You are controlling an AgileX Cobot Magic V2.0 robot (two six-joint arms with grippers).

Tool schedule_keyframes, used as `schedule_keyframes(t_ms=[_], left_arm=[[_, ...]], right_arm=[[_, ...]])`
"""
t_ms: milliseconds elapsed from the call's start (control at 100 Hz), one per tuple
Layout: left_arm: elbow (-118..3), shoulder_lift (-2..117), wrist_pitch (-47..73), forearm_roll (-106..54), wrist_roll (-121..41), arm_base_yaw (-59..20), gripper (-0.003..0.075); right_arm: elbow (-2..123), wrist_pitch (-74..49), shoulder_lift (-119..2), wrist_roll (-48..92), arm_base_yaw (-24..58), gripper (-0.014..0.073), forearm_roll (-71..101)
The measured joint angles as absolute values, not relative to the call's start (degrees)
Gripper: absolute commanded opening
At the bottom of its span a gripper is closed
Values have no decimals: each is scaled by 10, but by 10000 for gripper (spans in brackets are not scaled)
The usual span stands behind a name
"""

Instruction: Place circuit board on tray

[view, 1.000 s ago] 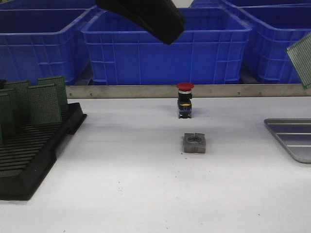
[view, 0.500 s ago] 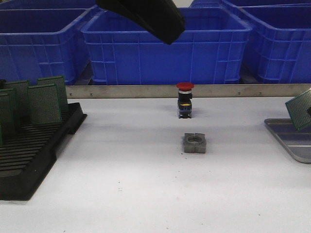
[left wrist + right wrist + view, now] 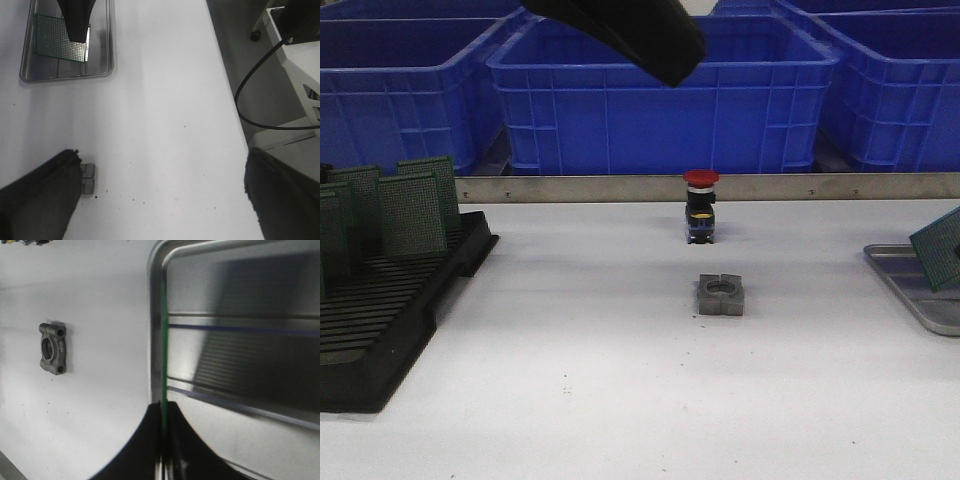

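Black rack point(image 3: 390, 320) with upright boards occupies the table's left edge; bare white table runs from it to the grey block point(image 3: 721, 295). My left gripper point(image 3: 160, 195) hangs high, fingers spread wide. At the right edge, my right gripper point(image 3: 163, 440) clamps the circuit board point(image 3: 942, 247), tilted over the tray point(image 3: 910, 290).

The left pincer point(image 3: 160, 200) has broad, matte black fingers point(image 3: 37, 195) with smooth, even edges. The right pincer point(image 3: 163, 450) shows smooth black fingers tapering to narrow tips.
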State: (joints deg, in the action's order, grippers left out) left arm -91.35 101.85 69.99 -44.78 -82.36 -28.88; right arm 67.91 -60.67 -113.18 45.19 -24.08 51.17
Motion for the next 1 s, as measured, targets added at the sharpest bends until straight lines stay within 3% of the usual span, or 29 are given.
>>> schedule_keyframes(t_ms=[270, 400, 770, 1000], left_arm=[[-913, 1018, 700, -448, -824, -289, 619], [-913, 1018, 700, -448, -824, -289, 619], [-916, 1018, 701, -447, -824, -282, 619], [-958, 1014, 704, -341, -824, -206, 619]], right_arm=[[679, -601, -1132, 436, -241, 419, 496], [682, -593, -1132, 434, -241, 510, 495], [705, -590, -1131, 434, -241, 510, 493], [707, -590, -1128, 434, -241, 510, 493]])
